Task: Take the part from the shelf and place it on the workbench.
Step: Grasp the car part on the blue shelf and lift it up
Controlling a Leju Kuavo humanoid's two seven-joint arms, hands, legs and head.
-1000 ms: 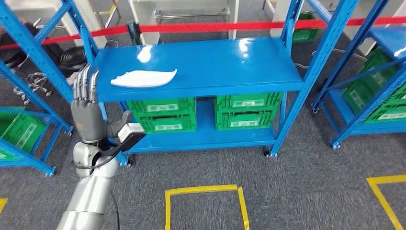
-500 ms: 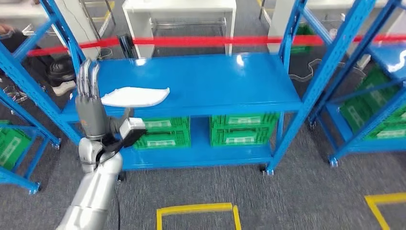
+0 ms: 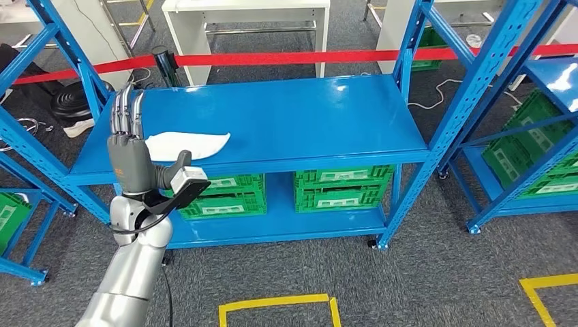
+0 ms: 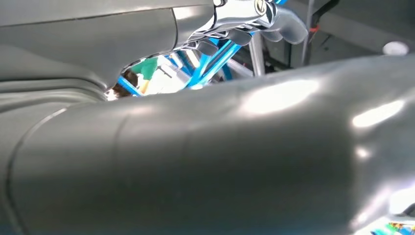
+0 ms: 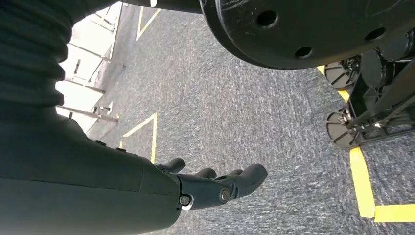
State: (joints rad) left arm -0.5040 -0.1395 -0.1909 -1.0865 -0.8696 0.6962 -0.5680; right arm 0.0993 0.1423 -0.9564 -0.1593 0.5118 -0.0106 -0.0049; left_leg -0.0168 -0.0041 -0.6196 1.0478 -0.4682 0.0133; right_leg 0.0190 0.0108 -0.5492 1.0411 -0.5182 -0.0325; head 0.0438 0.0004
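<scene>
White part (image 3: pixel 187 144) lies flat on the blue shelf (image 3: pixel 307 116); I see my left hand (image 3: pixel 129 157) raised just beside it, fingers straight and empty; right hand (image 5: pixel 215 188) hangs empty, fingers apart.

White part (image 3: pixel 187 144) on a blue shelf (image 3: pixel 307 116), green crates (image 3: pixel 344 187) beneath, yellow tape (image 3: pixel 276 303) on grey carpet (image 3: pixel 422 279).

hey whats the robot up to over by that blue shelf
The humanoid robot stands facing a blue metal shelf rack with a flat white plastic part lying on its upper level. Its left hand is raised in front of the shelf's left end, fingers straight and holding nothing, just short of the part. Its right hand hangs low over the grey carpet, empty with fingers loosely apart. Green plastic crates sit on the lower level.
</scene>
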